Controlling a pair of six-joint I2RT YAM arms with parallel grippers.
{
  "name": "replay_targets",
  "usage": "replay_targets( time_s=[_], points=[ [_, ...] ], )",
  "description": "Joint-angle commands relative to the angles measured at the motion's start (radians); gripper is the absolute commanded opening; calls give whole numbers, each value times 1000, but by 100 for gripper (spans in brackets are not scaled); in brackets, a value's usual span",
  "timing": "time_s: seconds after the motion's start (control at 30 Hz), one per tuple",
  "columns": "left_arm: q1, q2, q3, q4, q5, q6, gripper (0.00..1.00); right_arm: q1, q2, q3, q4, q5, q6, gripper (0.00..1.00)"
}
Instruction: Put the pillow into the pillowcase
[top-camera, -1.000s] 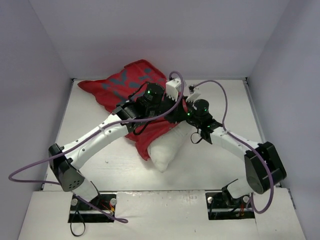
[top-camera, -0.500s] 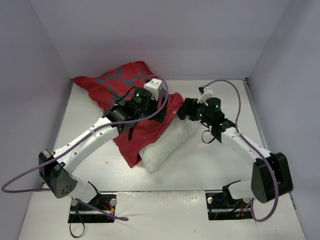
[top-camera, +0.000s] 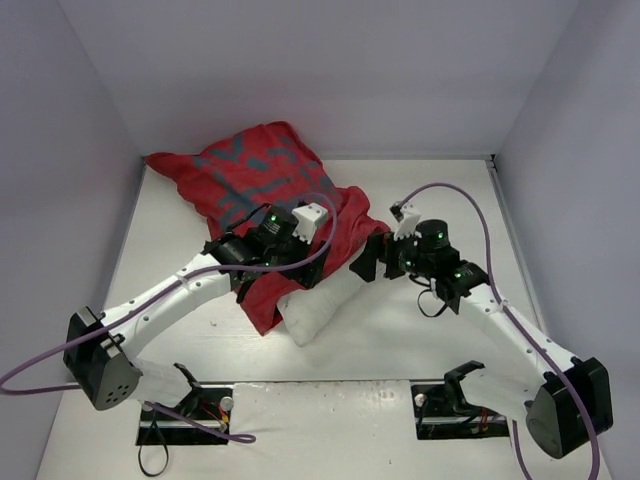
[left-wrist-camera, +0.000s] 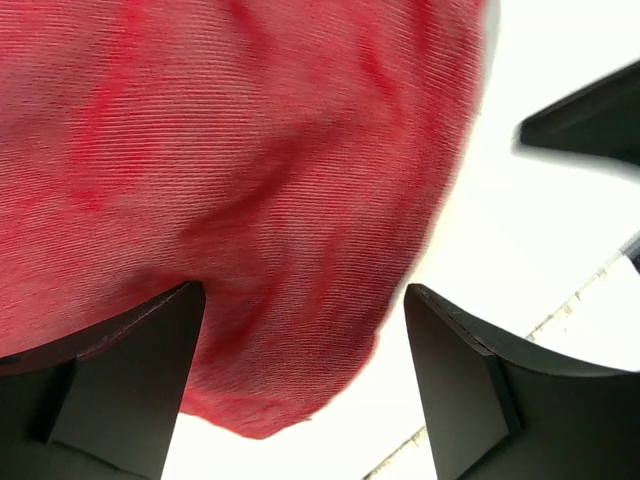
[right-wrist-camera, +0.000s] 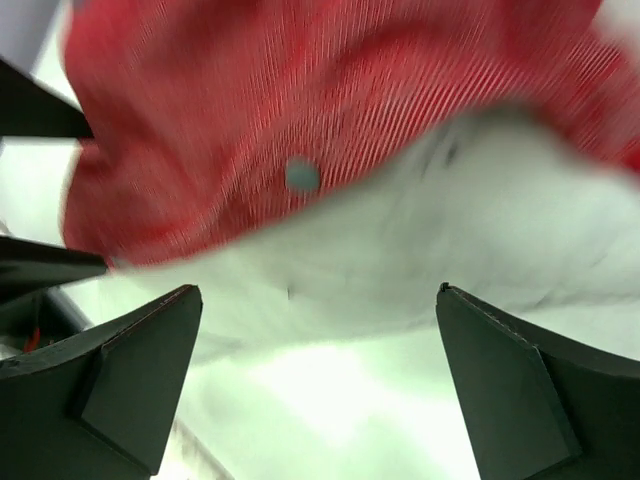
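Both arms (top-camera: 170, 295) drew nearer — pillow (top-camera: 312, 312) half-covered.

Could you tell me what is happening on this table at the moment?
A robot is working a white pillow into a red pillowcase. The red fabric covers the pillow's far part; its near end sticks out. Both grippers are open: the left gripper over the pillowcase, the right gripper where fabric meets pillow.
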Motion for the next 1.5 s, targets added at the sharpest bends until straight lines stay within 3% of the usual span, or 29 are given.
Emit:
replay_targets(
  time_s=[0.0,0.27,0.4,0.5,0.53,0.57,0.6,0.63,0.7,0.77,0.9,1.0,1.13,1.3,1.4,1.47],
  points=[
    [-22,-16,64,39,79,24,77,26,-24,-45,-11,-26,37,100],
    [-46,59,87,33,26,61,77,28,10,-107,28,-26,73,100],
    [-53,111,110,33,-4,69,75,28,59,-137,174,-52,132,100],
    [-54,163,141,32,-25,72,32,32,156,-146,331,-124,191,94],
    [-56,189,152,29,-27,70,10,35,206,-147,371,-142,202,87],
    [-56,199,179,21,-21,66,0,40,228,-146,414,-170,217,80],
    [-59,206,193,15,-17,61,0,52,251,-141,483,-181,230,69],
    [-62,211,212,9,-13,58,0,61,287,-120,503,-182,228,40],
    [-89,197,300,-11,1,43,0,86,308,-82,540,-179,221,0],
    [-115,179,409,-25,53,8,0,95,306,-8,581,-169,225,0],
    [-189,261,849,-22,261,-121,0,123,309,113,728,-115,277,0],
    [-253,350,945,-14,323,-212,0,167,346,195,802,-29,270,0],
    [-278,338,804,105,375,-307,0,198,418,202,862,51,248,0],
    [-258,173,502,235,268,-361,0,204,493,109,901,118,256,0],
    [-257,99,362,201,219,-367,0,203,512,54,904,201,235,0],
    [-255,35,290,155,94,-330,0,186,512,32,905,207,233,0]
  ],
)
